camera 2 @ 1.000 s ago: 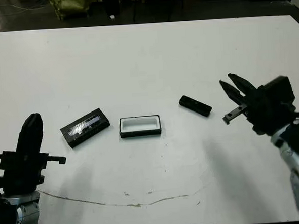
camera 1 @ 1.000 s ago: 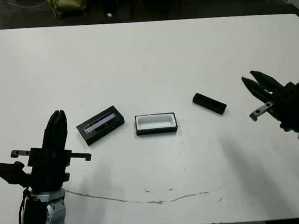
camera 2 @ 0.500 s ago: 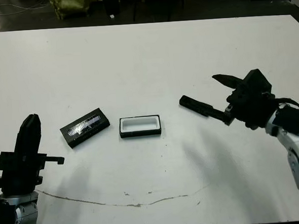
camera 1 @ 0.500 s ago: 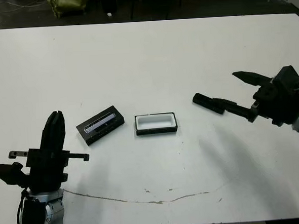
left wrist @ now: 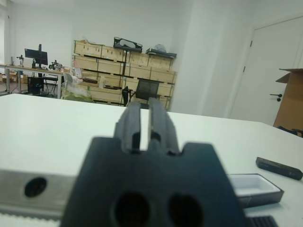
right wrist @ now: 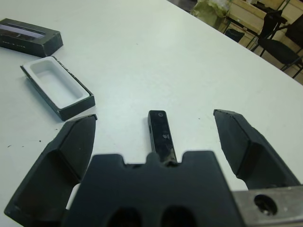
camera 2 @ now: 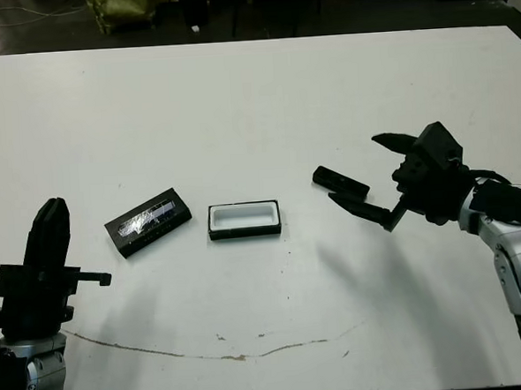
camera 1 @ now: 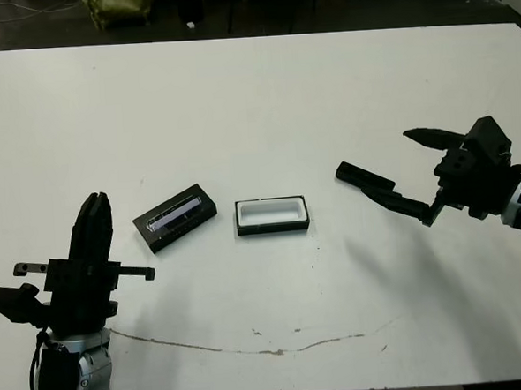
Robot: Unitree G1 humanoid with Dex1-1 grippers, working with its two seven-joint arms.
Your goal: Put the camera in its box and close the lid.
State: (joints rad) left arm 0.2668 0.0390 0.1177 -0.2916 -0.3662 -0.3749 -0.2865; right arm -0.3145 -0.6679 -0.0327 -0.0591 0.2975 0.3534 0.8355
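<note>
The camera (camera 1: 363, 178) is a slim, flat black bar with rounded ends and a smooth, slightly glossy top face. It lies flat on the table (camera 1: 255, 98), right of centre. The box (camera 1: 271, 215) is a shallow rectangular tray with thin black walls and a matte white lining; it is open and sits near the table's middle, apart from the camera. The lid (camera 1: 175, 217) is a black rectangular cover with a glossy silvery-grey strip along its top. It lies at a slight angle just left of the box, not touching it.

The table is white, smooth and matte, with a thin dark crack-like line and small specks near its front edge. The left wrist view shows a white-walled room with stacked wooden crates, a desk with a monitor, chairs and a door.

The right tool (camera 1: 421, 178) is spread wide and holds nothing. In the right wrist view the camera lies between its two fingers, close to the black body; both fingertips are well above the table, wide to either side of the camera. There is no contact.

The left tool (camera 1: 93, 212) stands upright at the table's front left, fingers nearly together, empty.
</note>
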